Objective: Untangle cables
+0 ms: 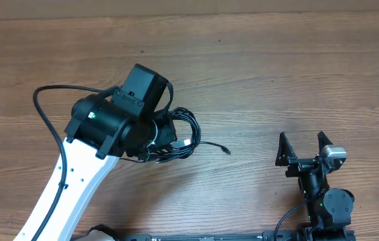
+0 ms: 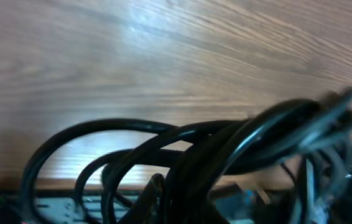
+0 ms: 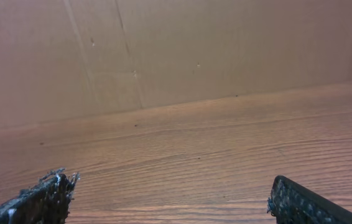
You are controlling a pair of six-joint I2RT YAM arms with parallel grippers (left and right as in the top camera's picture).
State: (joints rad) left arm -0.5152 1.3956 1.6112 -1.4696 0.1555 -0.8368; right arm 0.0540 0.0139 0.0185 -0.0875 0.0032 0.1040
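Observation:
The cables are a small bundle of thin black loops at the tip of my left arm, with one plug end sticking out right above the table. In the left wrist view the cable loops fill the lower half of the frame, blurred and very close to the lens. They wrap round one dark finger. My left gripper is mostly hidden under its own wrist and appears shut on the bundle. My right gripper stands open at the lower right, well clear of the cables, with only bare wood between its fingers.
The wooden table stretches to a brown cardboard wall at the back. A thick black arm wire arcs out to the left of the left arm. The right arm's base sits by the front edge.

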